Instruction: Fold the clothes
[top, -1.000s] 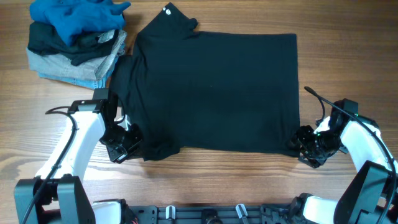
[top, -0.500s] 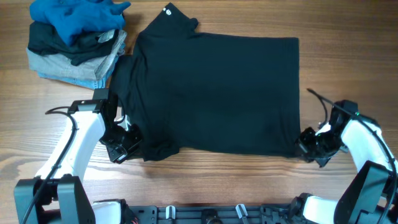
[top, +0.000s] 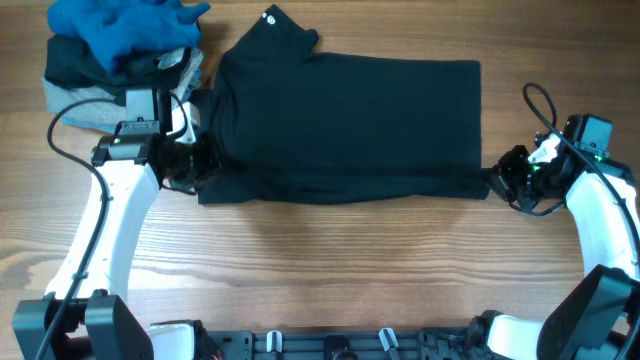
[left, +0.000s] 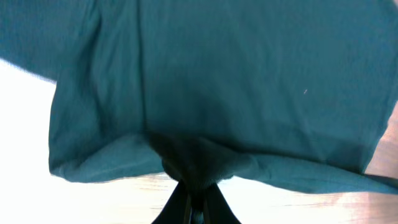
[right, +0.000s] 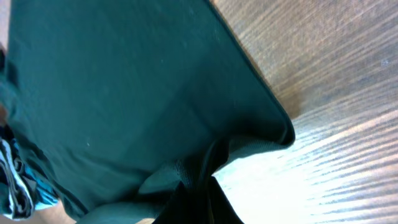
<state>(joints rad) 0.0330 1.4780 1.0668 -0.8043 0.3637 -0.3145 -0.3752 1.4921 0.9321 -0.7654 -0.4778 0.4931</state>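
A black T-shirt (top: 345, 125) lies spread on the wooden table, its near edge lifted and folded back toward the middle. My left gripper (top: 203, 165) is shut on the shirt's left near corner; in the left wrist view the cloth (left: 205, 93) bunches between the closed fingers (left: 180, 205). At the right, my right gripper (top: 500, 183) is shut on the shirt's right near corner, and the fabric (right: 124, 93) hangs in a fold from it in the right wrist view. A sleeve with a small white mark (top: 270, 15) points to the far side.
A pile of clothes (top: 120, 60) sits at the far left: a blue garment on top, dark and grey ones under it, close to my left arm (top: 110, 220). Bare wooden table (top: 350, 270) stretches along the near side.
The right gripper has closed on the shirt's right corner. Both grippers have moved away from the near edge toward the far side, carrying the shirt's near edge up over the shirt.
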